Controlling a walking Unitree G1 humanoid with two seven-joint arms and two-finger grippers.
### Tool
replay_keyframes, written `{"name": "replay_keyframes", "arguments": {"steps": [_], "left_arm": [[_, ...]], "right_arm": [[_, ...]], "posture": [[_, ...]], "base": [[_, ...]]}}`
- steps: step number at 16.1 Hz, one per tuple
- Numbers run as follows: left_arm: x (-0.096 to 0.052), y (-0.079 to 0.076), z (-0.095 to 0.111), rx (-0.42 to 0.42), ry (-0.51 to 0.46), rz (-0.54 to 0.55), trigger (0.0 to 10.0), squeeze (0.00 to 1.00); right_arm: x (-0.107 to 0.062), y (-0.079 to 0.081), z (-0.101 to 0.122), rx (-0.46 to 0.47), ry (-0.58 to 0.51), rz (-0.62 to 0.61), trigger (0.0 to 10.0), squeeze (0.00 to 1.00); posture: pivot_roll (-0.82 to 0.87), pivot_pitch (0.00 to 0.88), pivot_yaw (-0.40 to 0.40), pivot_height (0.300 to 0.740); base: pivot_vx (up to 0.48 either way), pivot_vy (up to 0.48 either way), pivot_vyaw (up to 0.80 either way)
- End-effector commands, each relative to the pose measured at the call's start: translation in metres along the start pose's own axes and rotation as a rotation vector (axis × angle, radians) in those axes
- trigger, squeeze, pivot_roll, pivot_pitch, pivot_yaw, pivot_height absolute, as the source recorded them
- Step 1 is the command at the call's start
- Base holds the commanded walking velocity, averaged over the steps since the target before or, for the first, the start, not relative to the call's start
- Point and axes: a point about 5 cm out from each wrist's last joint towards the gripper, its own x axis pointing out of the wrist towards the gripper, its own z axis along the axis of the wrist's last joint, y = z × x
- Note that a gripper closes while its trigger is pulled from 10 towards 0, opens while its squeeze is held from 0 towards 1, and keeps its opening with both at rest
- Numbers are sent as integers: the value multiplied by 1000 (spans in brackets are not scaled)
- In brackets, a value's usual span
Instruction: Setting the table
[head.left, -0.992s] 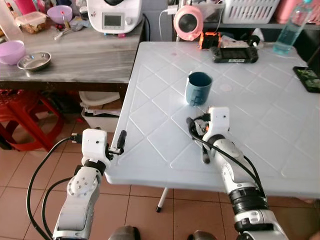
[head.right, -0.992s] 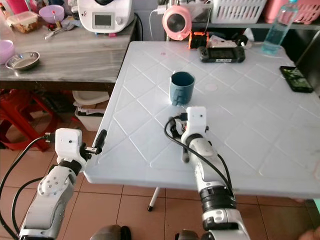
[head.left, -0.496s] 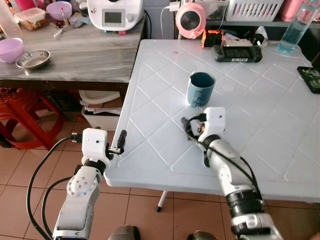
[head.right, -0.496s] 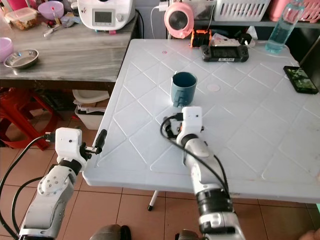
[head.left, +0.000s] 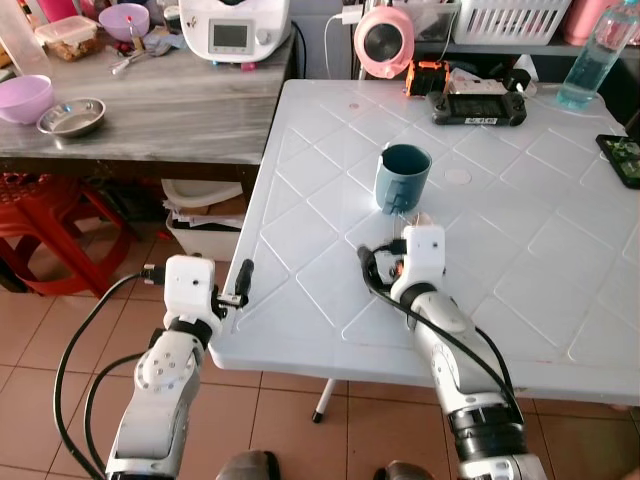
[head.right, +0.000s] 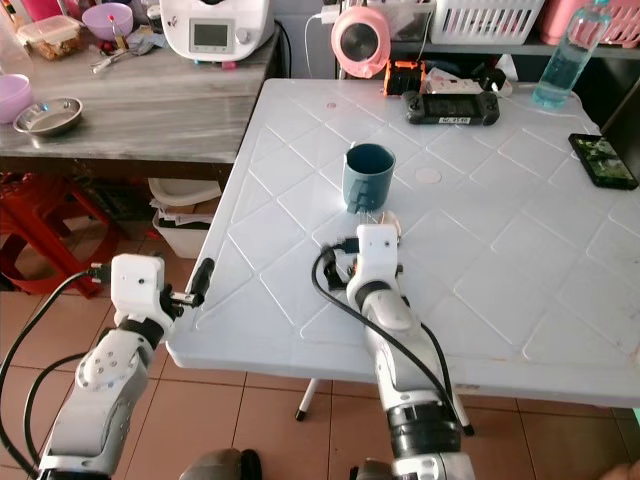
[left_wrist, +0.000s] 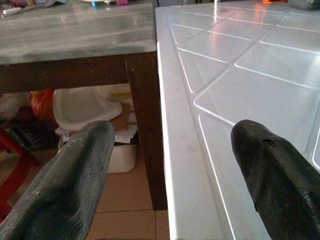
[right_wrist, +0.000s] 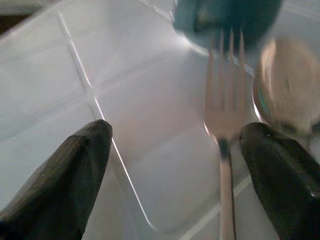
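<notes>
table (head.left: 520, 230): white plastic, smooth and slightly glossy, moulded with raised diamond lines
cup (head.left: 402, 177): dull teal, smooth, matt finish; ceramic or plastic cannot be told
fork (right_wrist: 223, 125): shiny metal
spoon (right_wrist: 289, 95): polished metal, mirror-like bowl, blurred
left pincer (left_wrist: 170, 170) fingers (left_wrist: 75, 180): black, matt, finely grainy like rubber
right pincer (right_wrist: 175, 175) fingers (right_wrist: 65, 175): black, matt
arms (head.left: 165, 390): silver-grey, smooth, satin sheen, with white plastic wrist blocks and black rubbery cables
side table (head.left: 150, 110): grey stone-look top, streaked, low sheen, on a dark wooden frame
bowl (head.left: 68, 116): bright steel
floor (head.left: 40, 340): reddish-brown tiles, faint gloss
</notes>
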Motion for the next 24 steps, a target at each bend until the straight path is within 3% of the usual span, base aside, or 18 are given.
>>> {"name": "replay_keyframes", "arguments": {"steps": [1, 3, 4, 5, 12, 17, 20, 24], "left_arm": [[1, 1, 0, 5, 6, 4, 10000, 0], [2, 2, -1, 8, 8, 5, 10000, 0], [2, 2, -1, 9, 9, 5, 10000, 0], [2, 2, -1, 9, 9, 5, 10000, 0], [1, 1, -3, 11, 23, 8, 10000, 0], [1, 1, -7, 18, 54, 0, 10000, 0], [1, 1, -8, 20, 63, -4, 10000, 0], [2, 0, -10, 28, 80, -12, 10000, 0]], "right_arm": [[-1, -4, -3, 35, 32, -37, 10000, 0], [-1, -7, -10, 43, 73, -42, 9569, 0], [1, -8, -12, 55, 84, -38, 3451, 0], [3, -8, -13, 66, 96, -31, 0, 0], [0, -16, -40, 2, 299, -26, 0, 0], [-11, -21, -48, 138, 370, -20, 0, 0], [-17, -24, -47, 168, 381, -30, 0, 0], [-26, -20, -62, 201, 453, -1, 0, 0]], "posture": [[21, 24, 40, 740], [20, 21, 41, 740], [20, 22, 42, 740], [21, 22, 42, 740], [19, 29, 37, 740], [14, 33, 40, 740], [9, 37, 43, 740], [12, 36, 45, 740]], "base": [[0, 0, 0], [0, 0, 0], [0, 0, 0], [0, 0, 0], [0, 0, 0], [0, 0, 0], [0, 0, 0], [0, 0, 0]]}}
